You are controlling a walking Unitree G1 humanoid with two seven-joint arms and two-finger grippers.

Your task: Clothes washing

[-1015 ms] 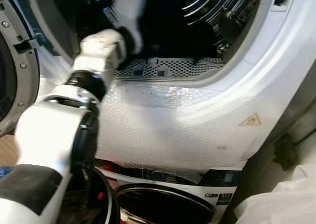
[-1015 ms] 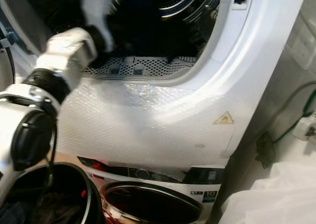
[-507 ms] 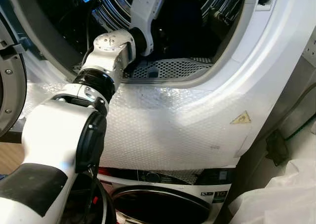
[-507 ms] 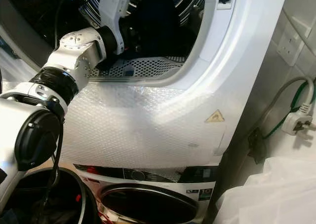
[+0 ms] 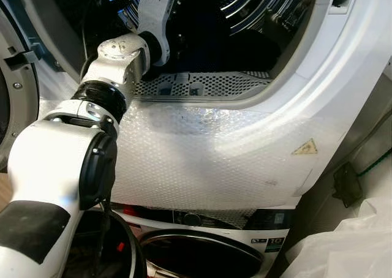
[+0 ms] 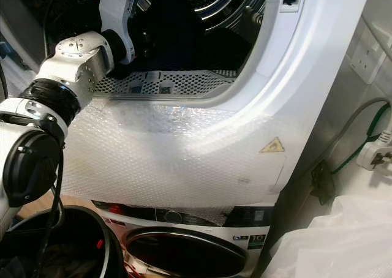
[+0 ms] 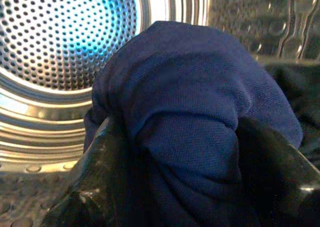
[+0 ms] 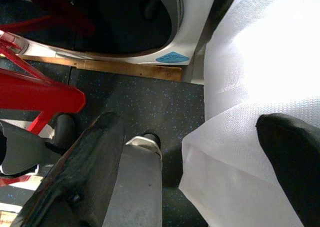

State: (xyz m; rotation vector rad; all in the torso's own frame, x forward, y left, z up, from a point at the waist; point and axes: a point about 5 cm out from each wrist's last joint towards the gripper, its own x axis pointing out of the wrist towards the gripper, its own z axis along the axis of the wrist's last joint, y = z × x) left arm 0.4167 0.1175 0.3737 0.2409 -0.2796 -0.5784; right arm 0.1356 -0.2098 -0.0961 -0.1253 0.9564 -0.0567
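My left arm (image 5: 122, 63) reaches through the round opening of the upper machine into its steel drum (image 5: 269, 8). In the left wrist view my left gripper (image 7: 190, 177) is shut on a dark navy garment (image 7: 200, 102), which bulges between the two black fingers (image 7: 95, 187) in front of the perforated drum wall (image 7: 65, 32). The same dark cloth (image 6: 168, 21) shows inside the drum beside the wrist. My right gripper (image 8: 192, 172) hangs open over the dark floor, with nothing between its fingers.
A perforated grille (image 5: 196, 85) lines the opening's lower lip, and bubble wrap (image 5: 202, 155) covers the front panel. Below is a second machine's door (image 5: 202, 253), with a dark basket (image 5: 119, 253) at lower left. The open door (image 5: 15, 94) stands left. White plastic (image 5: 343, 247) and a plug (image 6: 376, 152) lie right.
The head view has sharpened from a blur. My left forearm stays inside the drum opening, now a little further left, with the gripper deep in the drum.
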